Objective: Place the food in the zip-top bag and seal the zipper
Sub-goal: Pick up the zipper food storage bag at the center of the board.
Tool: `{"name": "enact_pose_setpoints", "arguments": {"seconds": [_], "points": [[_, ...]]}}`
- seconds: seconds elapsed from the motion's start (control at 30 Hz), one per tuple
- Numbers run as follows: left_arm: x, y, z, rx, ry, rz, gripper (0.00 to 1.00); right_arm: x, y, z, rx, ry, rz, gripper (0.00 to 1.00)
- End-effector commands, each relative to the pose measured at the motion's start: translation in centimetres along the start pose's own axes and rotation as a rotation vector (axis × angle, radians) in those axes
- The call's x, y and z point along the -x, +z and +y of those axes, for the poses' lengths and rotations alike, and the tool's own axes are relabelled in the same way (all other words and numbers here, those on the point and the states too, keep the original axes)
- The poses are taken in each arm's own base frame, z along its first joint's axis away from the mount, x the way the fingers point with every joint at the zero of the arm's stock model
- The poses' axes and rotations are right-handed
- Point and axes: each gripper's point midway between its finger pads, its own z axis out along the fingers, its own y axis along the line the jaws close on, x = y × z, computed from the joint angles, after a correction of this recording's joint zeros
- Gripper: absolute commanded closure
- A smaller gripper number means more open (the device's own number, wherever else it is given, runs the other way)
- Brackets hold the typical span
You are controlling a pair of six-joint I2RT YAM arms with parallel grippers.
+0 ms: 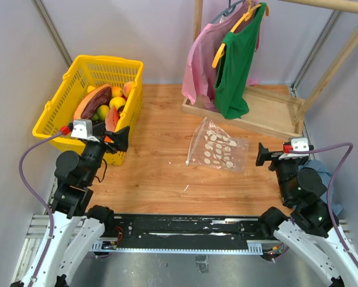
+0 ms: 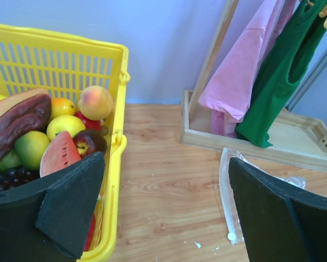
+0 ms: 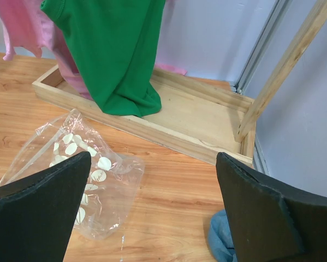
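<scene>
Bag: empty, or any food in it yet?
Empty: the bag lies flat on the table, only its printed spots showing; the fruit sits in the yellow basket.

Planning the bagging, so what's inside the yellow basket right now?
The yellow basket holds a watermelon slice, a peach, a green piece and dark grapes. Anything beneath that top layer is covered.

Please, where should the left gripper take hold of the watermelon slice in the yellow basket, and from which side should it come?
From above, since the basket walls close off the sides. The watermelon slice stands upright by the wall nearest the open left gripper, packed among other fruit; its top pokes free, so pinching across its flat faces there looks best.
</scene>
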Motion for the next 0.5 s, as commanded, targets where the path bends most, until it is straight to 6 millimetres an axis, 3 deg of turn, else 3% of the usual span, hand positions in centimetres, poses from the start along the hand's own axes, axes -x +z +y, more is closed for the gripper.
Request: {"name": "enact_pose_setpoints", "arguments": {"seconds": [0.0,0.33,0.47], "points": [[0.4,0.1,-0.4,-0.024,0.0,-0.023,0.01,1.0,-0.1,-0.6,-0.025,0.027,-0.032,0.02],[-0.1,0.5,-1.1,-0.066,0.001,0.0,0.01,1.1,0.0,0.1,0.01,0.045,-0.029,0.02],[-0.5,0.9,-2.4,-0.137,-0.012,0.026,0.01,1.3,0.2,0.7,0.03,0.072,-0.017,0.02]]}}
